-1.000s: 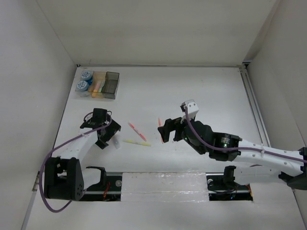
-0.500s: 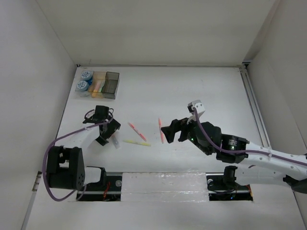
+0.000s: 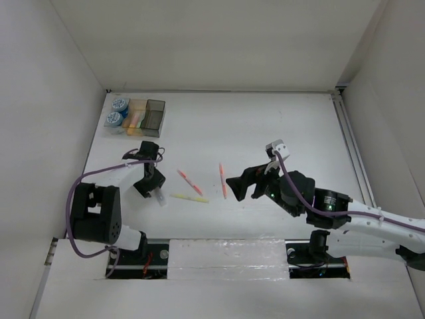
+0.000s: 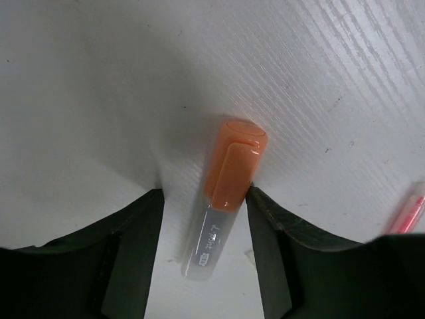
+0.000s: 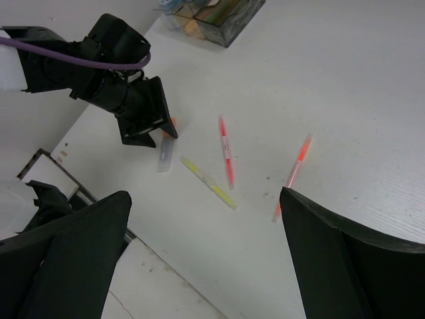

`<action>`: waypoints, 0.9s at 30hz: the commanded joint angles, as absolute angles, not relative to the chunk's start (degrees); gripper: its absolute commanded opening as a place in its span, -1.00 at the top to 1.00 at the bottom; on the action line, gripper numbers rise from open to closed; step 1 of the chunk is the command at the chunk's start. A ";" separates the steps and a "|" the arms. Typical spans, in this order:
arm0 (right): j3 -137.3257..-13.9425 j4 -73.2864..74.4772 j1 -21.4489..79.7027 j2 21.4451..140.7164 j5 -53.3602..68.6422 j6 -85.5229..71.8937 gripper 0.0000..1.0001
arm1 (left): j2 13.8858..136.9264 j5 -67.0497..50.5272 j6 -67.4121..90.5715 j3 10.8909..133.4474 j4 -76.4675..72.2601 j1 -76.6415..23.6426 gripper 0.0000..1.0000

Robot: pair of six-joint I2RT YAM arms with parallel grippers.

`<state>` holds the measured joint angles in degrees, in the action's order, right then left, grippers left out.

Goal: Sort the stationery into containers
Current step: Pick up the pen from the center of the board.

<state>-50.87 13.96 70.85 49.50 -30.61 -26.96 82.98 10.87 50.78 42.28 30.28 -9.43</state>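
A short marker [image 4: 229, 179] with an orange cap and clear body lies on the table between the fingers of my left gripper [image 4: 204, 193]. The right finger touches the cap; a narrow gap remains on the left side. From above, the left gripper [image 3: 151, 188] stands over this marker [image 3: 160, 197]. My right gripper [image 3: 236, 186] hovers wide open, holding nothing, over an orange-red pen [image 3: 223, 181]. A red pen [image 3: 189, 181] and a yellow pen [image 3: 188, 197] lie between the arms. The containers [image 3: 154, 117] stand at the far left, with two blue rolls [image 3: 117, 111] in the clear bin.
White walls close in the table on the left, back and right. A metal rail [image 3: 352, 146] runs along the right side. A white strip [image 3: 226, 256] covers the near edge between the arm bases.
The left jaws have narrowed around the orange-capped marker while the wrist shifted slightly right. The right arm has shifted slightly to the right.
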 commanded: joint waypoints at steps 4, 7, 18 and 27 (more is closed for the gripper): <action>-50.63 10.81 70.49 47.11 -29.10 -25.84 -1.00 | 90.62 9.67 50.63 40.16 29.97 -10.20 0.24; -50.10 10.81 70.49 45.97 -29.09 -25.84 -1.00 | 93.33 9.06 48.79 42.00 30.50 -10.20 0.77; -51.23 10.81 70.49 47.72 -29.09 -25.31 -1.00 | 83.33 16.69 44.13 57.55 36.47 -10.20 1.00; -51.77 11.43 70.49 50.00 -28.04 -27.51 -1.00 | 93.04 17.81 21.12 90.46 36.55 -8.96 1.00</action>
